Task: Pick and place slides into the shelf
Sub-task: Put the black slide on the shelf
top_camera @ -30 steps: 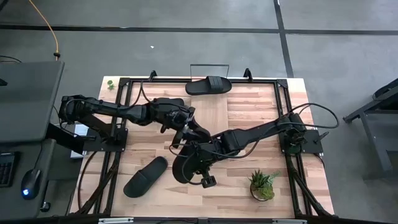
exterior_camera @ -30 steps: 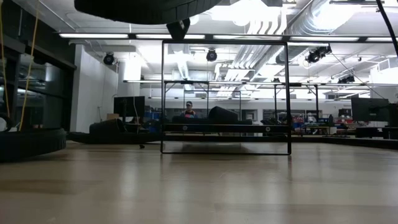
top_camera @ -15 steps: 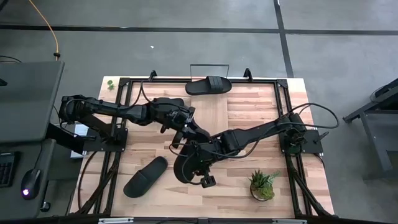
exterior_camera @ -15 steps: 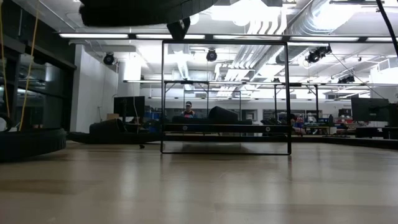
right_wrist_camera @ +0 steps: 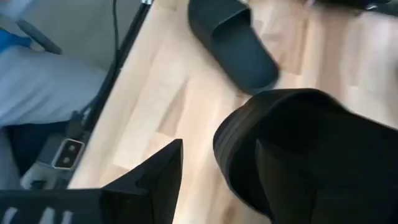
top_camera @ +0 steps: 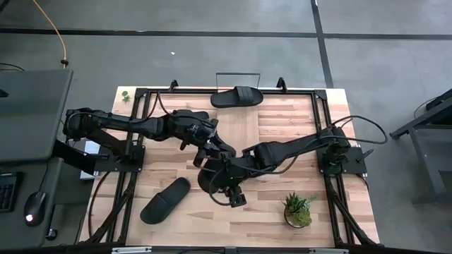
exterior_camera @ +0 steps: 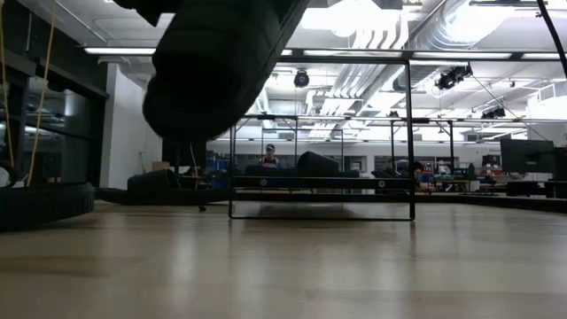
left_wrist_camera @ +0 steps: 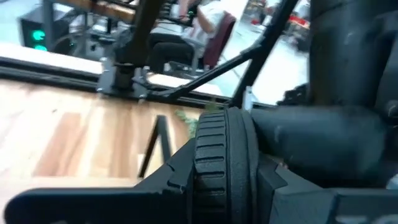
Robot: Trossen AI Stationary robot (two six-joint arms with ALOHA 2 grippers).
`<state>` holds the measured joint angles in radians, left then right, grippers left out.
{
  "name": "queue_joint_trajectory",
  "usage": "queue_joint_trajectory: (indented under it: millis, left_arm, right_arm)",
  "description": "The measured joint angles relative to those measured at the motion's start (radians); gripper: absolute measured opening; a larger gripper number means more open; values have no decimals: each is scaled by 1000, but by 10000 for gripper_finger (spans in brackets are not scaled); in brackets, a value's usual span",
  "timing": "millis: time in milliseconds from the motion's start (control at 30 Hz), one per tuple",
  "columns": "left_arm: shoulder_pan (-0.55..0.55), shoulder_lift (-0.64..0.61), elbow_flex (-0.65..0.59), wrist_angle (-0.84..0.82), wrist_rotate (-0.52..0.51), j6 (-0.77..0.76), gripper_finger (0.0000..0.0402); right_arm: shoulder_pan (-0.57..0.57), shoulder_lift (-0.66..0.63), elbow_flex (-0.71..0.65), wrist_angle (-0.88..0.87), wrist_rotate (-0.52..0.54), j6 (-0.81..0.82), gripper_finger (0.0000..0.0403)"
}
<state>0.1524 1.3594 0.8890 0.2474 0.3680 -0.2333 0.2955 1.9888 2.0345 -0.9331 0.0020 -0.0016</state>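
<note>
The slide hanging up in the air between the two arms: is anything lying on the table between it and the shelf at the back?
Nothing visible does. Bare table lies between the raised slide and the shelf, which already carries one slide.

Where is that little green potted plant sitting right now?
In the high view the potted plant stands on the wooden table near its front right corner, to the right of the right gripper and apart from it.

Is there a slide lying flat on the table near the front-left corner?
Yes, the high view shows one black slide lying alone on the table.
</note>
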Motion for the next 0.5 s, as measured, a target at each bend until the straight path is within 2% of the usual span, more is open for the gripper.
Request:
queue_joint_trajectory:
  millis: [100, 200, 367, 500]
  left_arm:
    - [0, -35, 2, -39, -43, 18, 64]
    - [-5, -54, -4, -97, -37, 41, 60]
    - [-4, -92, 0, -126, -48, 50, 76]
    - [-4, -134, -2, -166, -54, 73, 67]
  right_arm:
    - [2, 0, 63, -65, 78, -7, 195]
    - [-1, -8, 134, -94, 130, 6, 195]
    - [14, -8, 229, -155, 238, 43, 195]
    - [24, -14, 256, -208, 318, 109, 195]
